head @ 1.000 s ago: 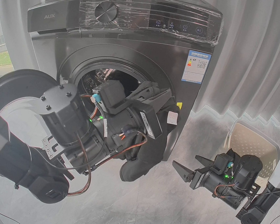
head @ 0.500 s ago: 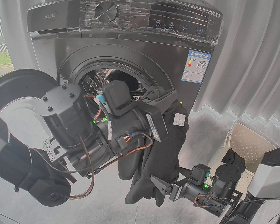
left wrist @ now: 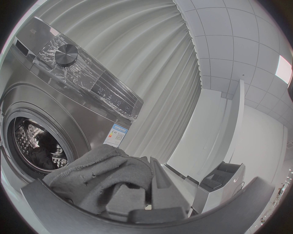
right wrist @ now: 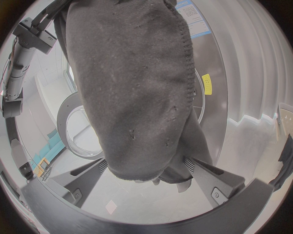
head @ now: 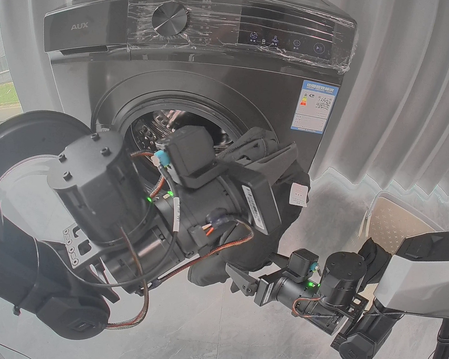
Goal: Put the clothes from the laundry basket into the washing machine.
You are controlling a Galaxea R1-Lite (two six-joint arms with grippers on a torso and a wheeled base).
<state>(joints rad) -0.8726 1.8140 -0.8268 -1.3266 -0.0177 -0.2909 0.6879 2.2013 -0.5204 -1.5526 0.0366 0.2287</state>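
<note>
Left gripper [left wrist: 149, 186] clamped on the dark garment [head: 278, 220], held just in front of the drum opening [head: 187, 126] of the washing machine [head: 194, 68]; cloth drapes over its fingers and hangs toward the floor.

Right gripper [right wrist: 146, 175] has its jaws spread wide, the garment's lower end dangling between them, not pinched.

Change over the last second: right arm swung in from beside the laundry basket [head: 405, 228] to under the hanging cloth; the tail now hangs shorter than half a second ago.

Reading: right looks set to gather the trailing end so the whole piece clears the rim; garment not yet inside the drum.

Door [head: 22, 135] stands open on the left; another dark piece [head: 375, 254] hangs over the basket's edge, still to go.
</note>
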